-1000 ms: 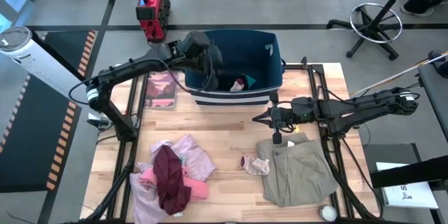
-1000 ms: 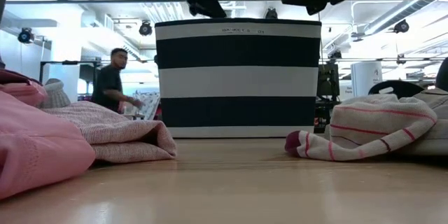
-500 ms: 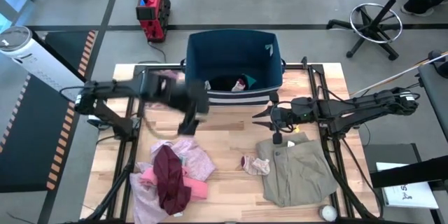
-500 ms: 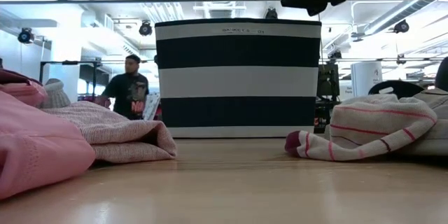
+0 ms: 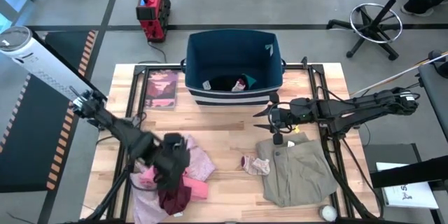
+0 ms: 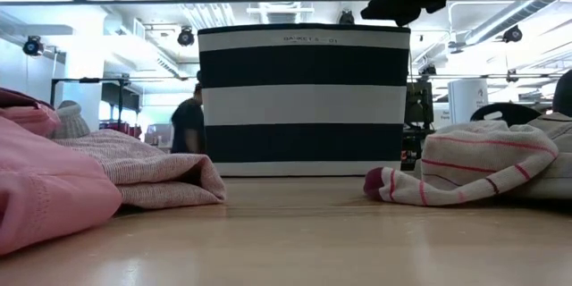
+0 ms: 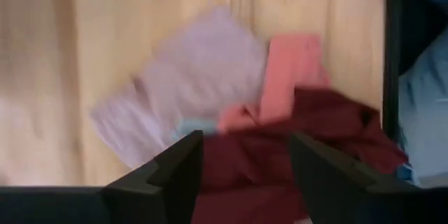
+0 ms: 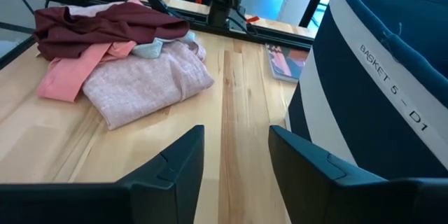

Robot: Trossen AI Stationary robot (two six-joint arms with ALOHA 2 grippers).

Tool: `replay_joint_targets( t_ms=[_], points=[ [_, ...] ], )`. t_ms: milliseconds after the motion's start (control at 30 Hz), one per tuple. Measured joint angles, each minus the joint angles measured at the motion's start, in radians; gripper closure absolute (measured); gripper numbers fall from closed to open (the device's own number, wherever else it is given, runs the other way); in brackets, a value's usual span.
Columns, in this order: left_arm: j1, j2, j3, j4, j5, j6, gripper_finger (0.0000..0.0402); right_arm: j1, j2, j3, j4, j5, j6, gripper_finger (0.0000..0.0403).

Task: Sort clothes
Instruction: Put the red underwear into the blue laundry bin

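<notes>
Over the heap, my left gripper (image 7: 245,155) hangs fingers open above the maroon piece (image 7: 294,140) for the next pick; right gripper (image 5: 260,117) waits open by the bin (image 5: 234,96)

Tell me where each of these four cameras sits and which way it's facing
High view: overhead, straight down; both arms, left gripper over the maroon piece.
Low view: tabletop level, facing the striped bin; an arm overhead.
Left wrist view: down on the maroon piece; open fingers.
Right wrist view: across the table past open fingers to the pile.
Shared: all four views show the maroon piece.
</notes>
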Motion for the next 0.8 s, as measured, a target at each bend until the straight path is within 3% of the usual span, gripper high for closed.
replay_joint_targets(
  t_ms=[233, 433, 567, 800],
  points=[
    [-0.117, 0.000, -0.150, 0.008, 0.041, -0.228, 0.0207, 0.000, 0.000, 0.000, 0.000, 0.000, 0.000, 0.0240],
    [-0.157, 0.000, -0.268, 0.129, 0.173, -0.356, 0.0187, 0.000, 0.000, 0.000, -0.002, 0.000, 0.000, 0.0240],
    [-0.167, 0.000, -0.318, 0.212, 0.188, -0.367, 0.0168, 0.000, 0.000, 0.000, -0.003, 0.000, 0.000, 0.0242],
    [-0.167, 0.000, -0.387, 0.217, 0.188, -0.371, 0.0156, 0.000, 0.000, 0.000, -0.008, 0.000, 0.006, 0.0240]
  ],
)
